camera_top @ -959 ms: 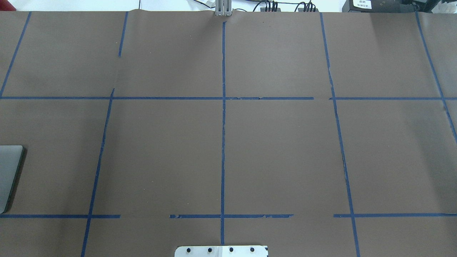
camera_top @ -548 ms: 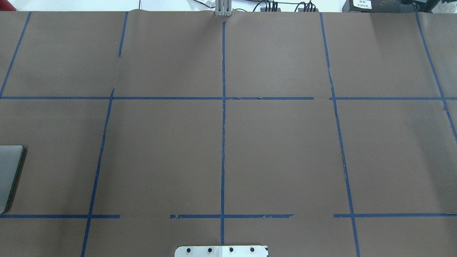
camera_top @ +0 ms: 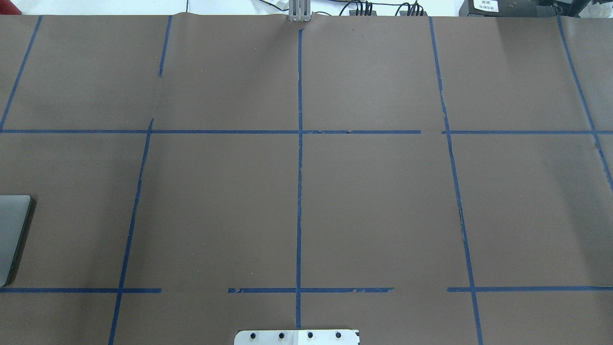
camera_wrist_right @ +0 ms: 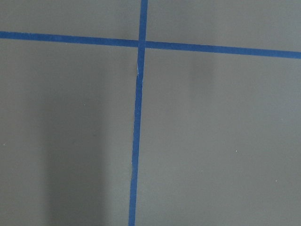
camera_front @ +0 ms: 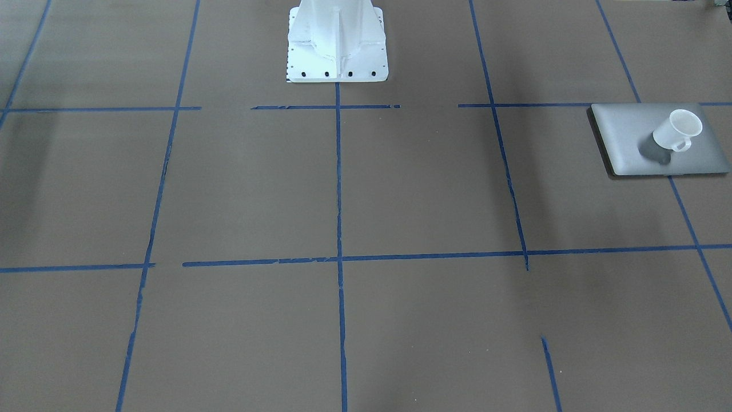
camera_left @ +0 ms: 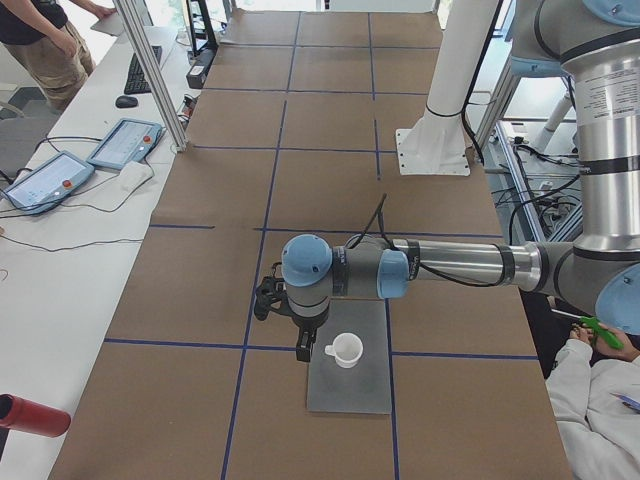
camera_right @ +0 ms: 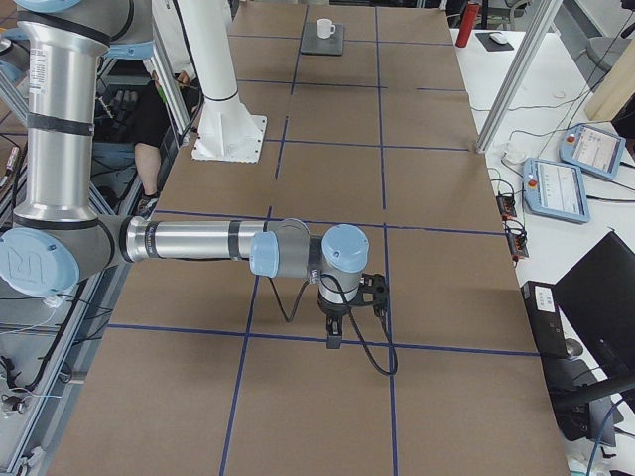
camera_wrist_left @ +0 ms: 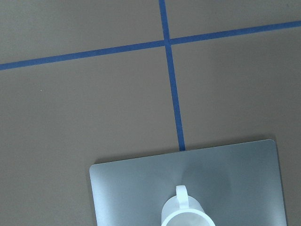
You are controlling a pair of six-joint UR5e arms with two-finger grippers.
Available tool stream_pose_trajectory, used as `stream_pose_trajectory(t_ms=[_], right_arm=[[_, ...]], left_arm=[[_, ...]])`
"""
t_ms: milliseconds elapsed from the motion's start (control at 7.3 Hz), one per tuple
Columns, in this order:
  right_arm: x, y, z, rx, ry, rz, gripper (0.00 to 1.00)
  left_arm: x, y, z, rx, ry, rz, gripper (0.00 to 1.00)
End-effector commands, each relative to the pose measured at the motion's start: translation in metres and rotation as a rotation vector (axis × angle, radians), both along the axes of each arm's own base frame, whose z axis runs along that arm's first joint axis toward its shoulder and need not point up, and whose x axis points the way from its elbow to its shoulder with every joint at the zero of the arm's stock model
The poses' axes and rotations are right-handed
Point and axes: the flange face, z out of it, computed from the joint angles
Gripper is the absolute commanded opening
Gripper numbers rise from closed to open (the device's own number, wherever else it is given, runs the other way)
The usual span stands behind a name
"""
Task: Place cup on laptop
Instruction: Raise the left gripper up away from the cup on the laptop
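Note:
The white cup [camera_front: 677, 130] stands upright on the silver-grey laptop [camera_front: 629, 143], which lies closed at the table's left end. Both show in the exterior left view, cup [camera_left: 346, 349] on laptop [camera_left: 350, 390], and small and far in the exterior right view, cup [camera_right: 324, 28] on laptop [camera_right: 325, 43]. The left wrist view looks down on the cup [camera_wrist_left: 186, 214] and laptop [camera_wrist_left: 127, 188]. The overhead view shows only the laptop's corner [camera_top: 12, 230]. My left gripper [camera_left: 303, 350] hangs high above the cup, apart from it. My right gripper [camera_right: 334, 340] hangs over bare table. I cannot tell whether either is open or shut.
Blue tape lines divide the brown table cover. The white robot pedestal [camera_front: 336, 40] stands at the near middle edge. Operator pendants [camera_left: 45, 180] and a red cylinder [camera_left: 30, 415] lie on the side bench. A seated person [camera_left: 600, 400] is near the left arm's base.

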Motion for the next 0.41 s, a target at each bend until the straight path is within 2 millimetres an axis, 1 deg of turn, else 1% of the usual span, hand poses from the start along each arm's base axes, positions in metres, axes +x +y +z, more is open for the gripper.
stream_pose_trajectory(t_ms=[0,274], right_arm=[[0.0001,0.0,0.0001,0.001,0.001,-0.001,1.0],[0.0001,0.0,0.0001,0.0,0.002,0.0,1.0]], left_arm=[[0.0006,-0.0001,0.0012,-0.002,0.0,0.002,1.0],[0.0005,0.0008,0.0034,-0.005,-0.001,0.004,1.0]])
